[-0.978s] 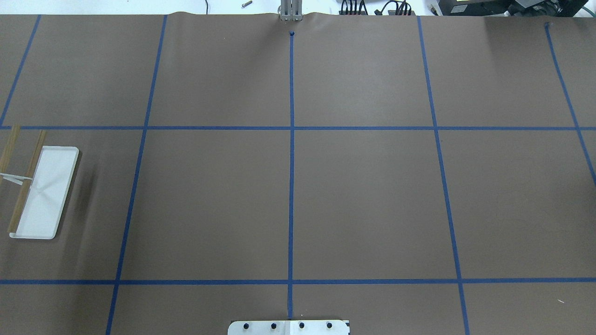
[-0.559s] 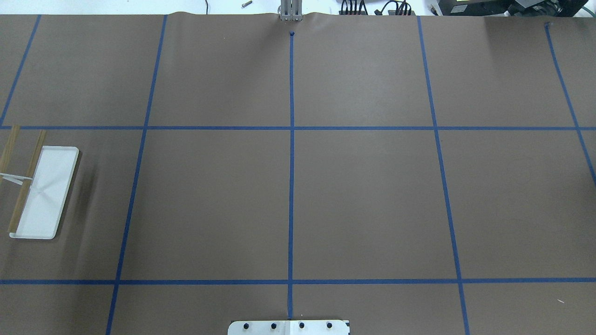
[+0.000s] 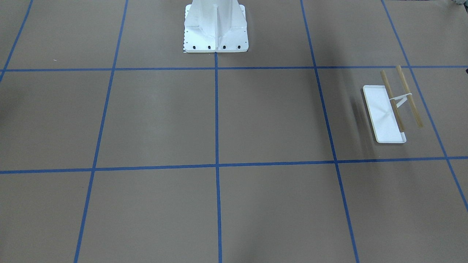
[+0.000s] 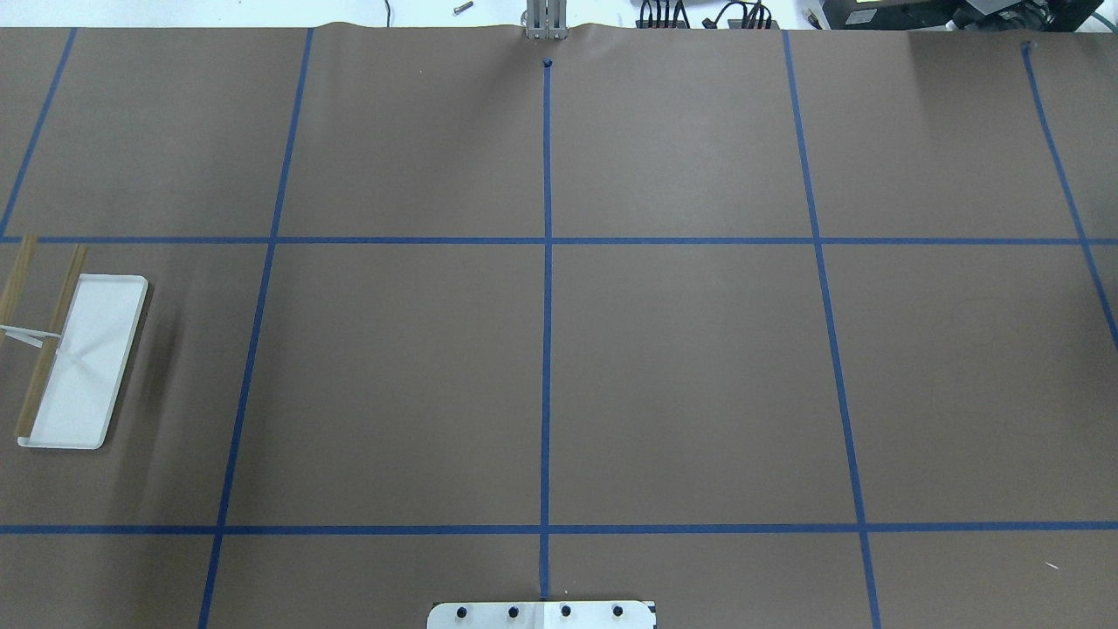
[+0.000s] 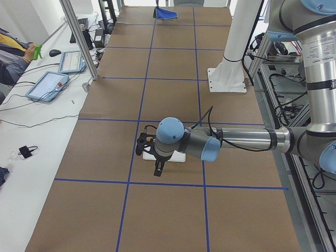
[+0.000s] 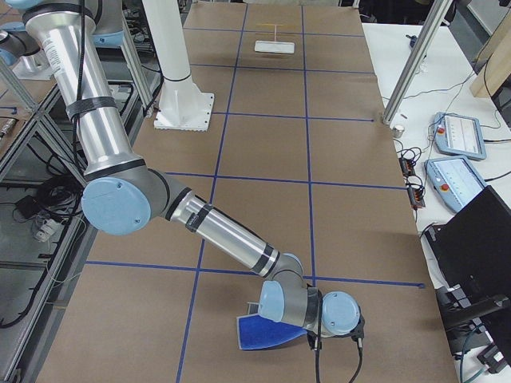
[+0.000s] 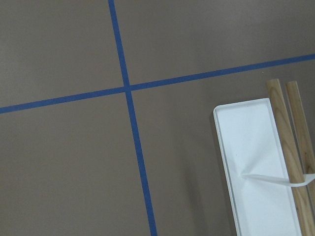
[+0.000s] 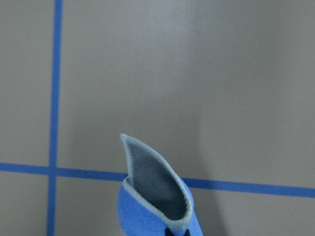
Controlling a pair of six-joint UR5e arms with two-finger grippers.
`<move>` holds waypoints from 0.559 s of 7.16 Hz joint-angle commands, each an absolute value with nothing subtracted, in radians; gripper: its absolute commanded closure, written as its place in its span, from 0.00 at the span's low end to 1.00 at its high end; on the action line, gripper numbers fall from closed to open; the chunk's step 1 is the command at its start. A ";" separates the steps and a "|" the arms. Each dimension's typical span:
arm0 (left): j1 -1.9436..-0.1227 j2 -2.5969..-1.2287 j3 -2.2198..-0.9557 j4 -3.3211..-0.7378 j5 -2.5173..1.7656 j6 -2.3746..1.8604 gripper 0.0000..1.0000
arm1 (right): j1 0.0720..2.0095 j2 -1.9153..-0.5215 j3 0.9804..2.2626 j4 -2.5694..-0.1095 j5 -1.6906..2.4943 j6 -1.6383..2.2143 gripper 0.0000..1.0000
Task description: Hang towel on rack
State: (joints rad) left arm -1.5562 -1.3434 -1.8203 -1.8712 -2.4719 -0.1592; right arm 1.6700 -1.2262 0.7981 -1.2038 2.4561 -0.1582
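Nothing has shifted overhead: the rack [image 4: 96, 367] stands bare at your worktop's [image 4: 681, 384] left end. The right end effector [image 6: 310, 339] pinches the towel [image 8: 157, 196] (far opposite end), carry still ahead; left end effector's [image 5: 158, 169] opening: wide.

This is a robotics lab. The wide tabletop [image 4: 699, 367] is covered in brown paper and marked into a grid with blue tape lines [image 4: 547, 349]. A white bolted pedestal [image 3: 215, 25] stands at its edge, carrying two silver-and-blue industrial arms [image 5: 241, 139]. Aluminium posts [image 6: 415, 60] rise beside the table. A white side bench [image 5: 21, 178] holds touch-screen teach pendants [image 6: 459, 134] and loose cables [image 5: 31, 123]. A seated person's sleeve [image 5: 13, 60] shows at the side bench's far end.
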 commanded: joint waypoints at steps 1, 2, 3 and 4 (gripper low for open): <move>-1.555 -1.400 -1.827 -1.871 -2.538 -0.286 0.02 | 1.677 -1.270 1.048 -1.246 2.531 -0.103 1.00; -1.552 -1.432 -1.825 -1.873 -2.578 -0.351 0.02 | 1.675 -1.287 1.159 -1.246 2.548 -0.080 1.00; -1.552 -1.480 -1.825 -1.873 -2.623 -0.421 0.02 | 1.648 -1.289 1.252 -1.252 2.556 -0.033 1.00; -1.546 -1.536 -1.822 -1.875 -2.650 -0.486 0.02 | 1.602 -1.289 1.337 -1.252 2.556 -0.009 1.00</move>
State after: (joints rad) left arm -1.5512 -1.4725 -1.8248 -1.8732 -2.6078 -0.4029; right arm 1.6458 -1.2846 1.2204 -1.2488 2.5486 -0.0471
